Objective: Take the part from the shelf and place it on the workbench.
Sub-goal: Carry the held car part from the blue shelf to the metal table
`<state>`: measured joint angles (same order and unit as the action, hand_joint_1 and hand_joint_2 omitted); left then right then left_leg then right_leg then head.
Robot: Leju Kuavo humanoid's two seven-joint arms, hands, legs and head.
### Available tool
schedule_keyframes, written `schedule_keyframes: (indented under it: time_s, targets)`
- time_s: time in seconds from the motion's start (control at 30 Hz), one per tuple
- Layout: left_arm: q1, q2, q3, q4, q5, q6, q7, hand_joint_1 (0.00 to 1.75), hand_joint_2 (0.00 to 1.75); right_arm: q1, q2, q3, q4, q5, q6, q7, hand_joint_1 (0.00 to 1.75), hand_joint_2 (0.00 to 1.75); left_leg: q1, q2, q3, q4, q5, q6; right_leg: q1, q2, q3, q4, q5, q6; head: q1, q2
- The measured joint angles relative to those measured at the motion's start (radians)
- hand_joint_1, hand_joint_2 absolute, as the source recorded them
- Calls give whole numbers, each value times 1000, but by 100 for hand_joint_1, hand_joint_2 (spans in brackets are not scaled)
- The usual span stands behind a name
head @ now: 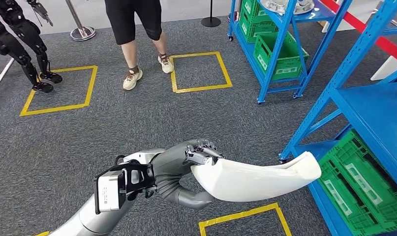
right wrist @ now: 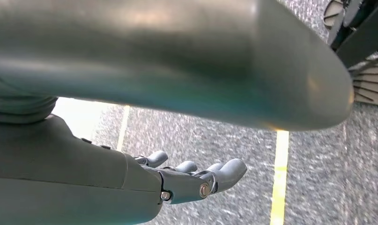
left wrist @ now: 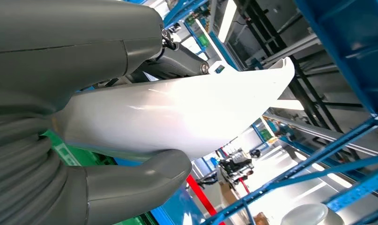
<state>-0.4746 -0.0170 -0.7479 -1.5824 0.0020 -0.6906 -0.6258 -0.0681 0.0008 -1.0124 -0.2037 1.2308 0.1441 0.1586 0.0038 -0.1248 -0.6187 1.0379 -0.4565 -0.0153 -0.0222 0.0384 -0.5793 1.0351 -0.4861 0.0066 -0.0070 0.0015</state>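
My left hand (head: 198,156) grips one end of a long curved white part (head: 258,179), held out level above the grey carpet, its far tip close to the blue shelf frame (head: 334,83). In the left wrist view the thumb (left wrist: 140,176) presses under the white part (left wrist: 177,115) while the fingers wrap over its upper edge. My right hand (right wrist: 196,180) hangs over the carpet with its fingers apart and nothing in them.
A blue shelf unit at the right holds green crates (head: 368,184) on its low level. A second blue rack with green crates (head: 277,51) stands farther back. A person's legs (head: 135,54) stand ahead by yellow floor squares (head: 198,71). A black robot (head: 21,39) stands far left.
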Motion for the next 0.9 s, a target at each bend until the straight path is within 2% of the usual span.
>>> schedule_keyframes:
  time_s: [0.03, 0.1, 0.13, 0.17, 0.2, 0.23, 0.27, 0.33, 0.37, 0.4, 0.47, 0.5, 0.53, 0.6, 0.63, 0.67, 0.7, 0.73, 0.77, 0.8, 0.83, 0.87, 0.9]
  targets:
    - [2, 3, 0, -2, -1, 2, -1, 175, 175, 1, 0, -1, 0, -3, -1, -1, 0, 0, -1, 24, -12, 22, -16, -4, -1, -13, 1, -4, 3, -8, -4, 0]
    - [6, 7, -1, -4, -2, 1, -5, 175, 175, 6, -1, -5, 0, -12, -3, 1, 0, 0, -3, 87, -59, 128, -80, -8, 2, -41, 1, -8, 4, -19, -12, 0]
    - [9, 7, -3, -4, -2, 0, -6, 175, 175, 10, -2, -8, 0, -17, -4, 3, 0, 0, -2, 104, -90, 195, -113, -10, 5, -57, 1, -7, 3, -21, -14, 0]
    - [13, 8, -4, -4, -2, -2, -7, 175, 175, 13, -2, -11, 0, -20, -5, 3, 0, 0, -1, 111, -113, 249, -133, -12, 7, -73, 1, -7, 2, -23, -15, 0]
    - [17, 9, -6, -3, -2, -3, -6, 175, 175, 15, -2, -13, 0, -22, -5, 3, 0, 0, 0, 114, -120, 270, -135, -13, 8, -87, 0, -6, 1, -23, -15, 0]
    - [20, 10, -7, -2, -2, -3, -5, 175, 175, 16, -2, -14, 0, -22, -4, 3, 0, 0, 0, 119, -107, 251, -118, -13, 9, -101, 0, -5, 1, -23, -15, 0]
    - [22, 10, -8, -1, -3, -2, -4, 175, 175, 16, -2, -15, 0, -19, -3, 3, 0, 0, 0, 128, -75, 197, -89, -12, 9, -113, 1, -4, -1, -21, -15, 0]
    - [22, 10, -9, -1, -5, 7, 1, 175, 175, 16, -1, -15, 0, -9, 2, 7, 0, 0, -4, 168, 0, 57, -40, -3, 12, -135, 4, -1, -5, -15, -14, 0]
    - [21, 10, -10, -1, -6, 12, 3, 175, 175, 16, -1, -15, 0, -3, 4, 10, 0, 0, -6, 181, 23, 15, -28, 3, 13, -143, 6, 0, -7, -10, -14, 0]
    - [22, 10, -10, -1, -7, 17, 5, 175, 175, 16, -1, -15, 0, 3, 6, 15, 0, 0, -9, 185, 32, -3, -26, 9, 14, -151, 8, 0, -8, -4, -13, 0]
    - [22, 10, -10, -2, -8, 24, 8, 175, 175, 15, -1, -15, 0, 11, 7, 24, 0, 0, -12, 163, 32, -6, -20, 21, 13, -167, 13, -3, -8, 9, -13, 0]
    - [23, 9, -10, -3, -7, 26, 9, 175, 175, 15, -1, -15, 0, 13, 7, 27, 0, 0, -10, 152, 33, -11, -16, 26, 10, -157, 15, 0, -12, 15, -12, 0]
    - [23, 7, -10, -4, -7, 29, 11, 175, 175, 14, -2, -15, 0, 14, 7, 30, 0, 0, -7, 141, 35, -16, -11, 33, 7, -136, 11, 15, -25, 21, -11, 0]
    - [23, 0, -11, -5, -5, 32, 15, 175, 175, 17, -3, -15, 0, 14, 7, 37, 0, 0, -1, 121, 35, -23, -4, 42, 3, -73, -31, 108, -80, 29, -6, 0]
    - [23, -2, -12, -3, -4, 34, 18, 175, 175, 21, -5, -15, 0, 14, 6, 40, 0, 0, 0, 109, 33, -22, -2, 44, 2, -56, -64, 175, -112, 31, -5, 0]
    - [24, -4, -12, -1, -4, 35, 19, 175, 175, 25, -7, -15, 0, 14, 4, 42, 0, 0, 0, 96, 31, -22, -2, 45, 2, -48, -93, 234, -133, 34, -3, 0]
    - [25, -4, -13, 1, -5, 36, 19, 175, 175, 29, -10, -15, 0, 13, 2, 41, 0, 0, 0, 82, 29, -20, -1, 45, 2, -45, -111, 264, -136, 35, -3, 0]
    - [25, -4, -13, 3, -6, 36, 18, 175, 175, 31, -13, -15, 0, 11, 1, 37, 0, 0, 0, 68, 28, -18, 0, 44, 2, -44, -111, 259, -119, 36, -3, 0]
    - [25, -5, -14, 4, -9, 37, 16, 175, 175, 31, -17, -15, 0, 8, -1, 31, 0, 0, 1, 54, 28, -15, 0, 42, 0, -39, -91, 215, -87, 35, -2, 0]
    - [25, -6, -14, 3, -13, 37, 14, 175, 175, 31, -21, -15, 0, 4, -3, 23, 0, 0, 2, 41, 27, -12, 0, 39, -3, -24, -58, 147, -50, 35, -2, 0]
    - [25, -8, -15, 0, -18, 36, 11, 175, 175, 30, -25, -15, 0, 0, -6, 14, 0, 0, 1, 29, 24, -7, -1, 34, -5, -1, -27, 81, -26, 35, -1, 0]
    - [25, -10, -16, -4, -21, 35, 9, 175, 175, 30, -28, -16, 0, -2, -9, 5, 0, 0, 1, 18, 20, -4, -1, 28, -6, 17, -4, 32, -11, 33, -1, 0]
    - [25, -11, -18, -9, -23, 34, 8, 175, 175, 29, -31, -16, 0, -3, -11, -2, 0, 0, 1, 8, 16, -3, 0, 21, -5, 29, 7, 7, -8, 31, -1, 0]
